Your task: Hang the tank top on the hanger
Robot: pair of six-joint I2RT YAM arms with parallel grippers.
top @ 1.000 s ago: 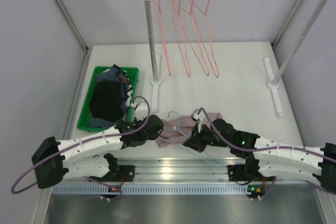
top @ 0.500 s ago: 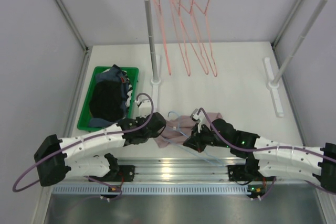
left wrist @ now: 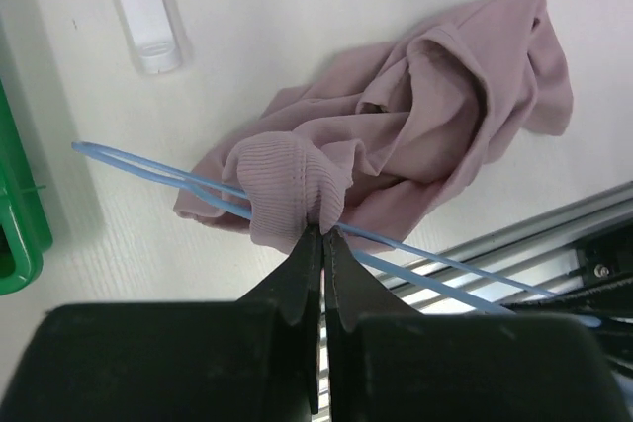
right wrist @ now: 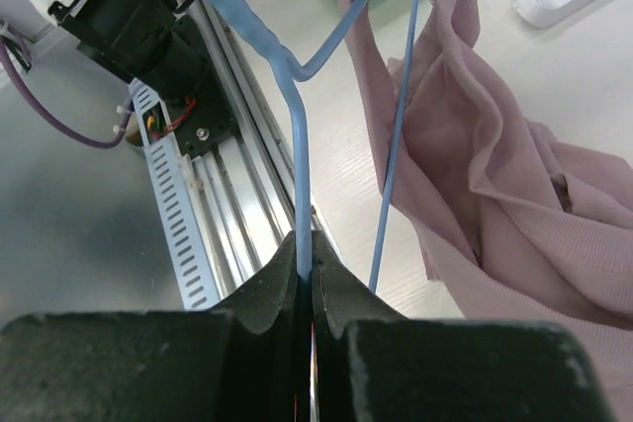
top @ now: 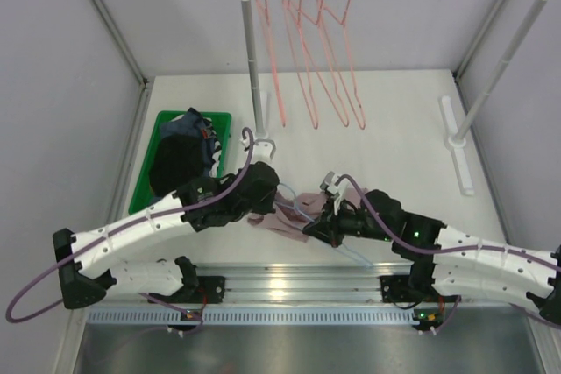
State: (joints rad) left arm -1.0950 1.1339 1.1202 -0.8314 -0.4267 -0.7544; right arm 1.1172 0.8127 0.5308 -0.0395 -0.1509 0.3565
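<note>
The pink-mauve tank top (top: 285, 222) lies crumpled on the table between my two grippers, with one edge lifted. My left gripper (top: 270, 206) is shut on a folded edge of it; in the left wrist view the closed tips (left wrist: 322, 231) pinch the ribbed fold, and the rest of the tank top (left wrist: 445, 116) hangs down to the table. The light-blue wire hanger (left wrist: 148, 161) runs under that fold. My right gripper (top: 317, 227) is shut on the hanger (right wrist: 299, 155); its tips (right wrist: 305, 244) clamp the wire. The tank top (right wrist: 495, 185) drapes beside a second hanger wire.
A green bin (top: 143, 190) of dark clothes (top: 180, 164) stands at the left. A garment rack (top: 252, 67) at the back carries several pink wire hangers (top: 316, 67); its right foot (top: 460, 142) lies on the table. An aluminium rail (top: 298, 282) runs along the near edge.
My left arm has swung up and toward the rack post, lifting the tank top's edge. My right gripper has shifted slightly left and up with the hanger.
</note>
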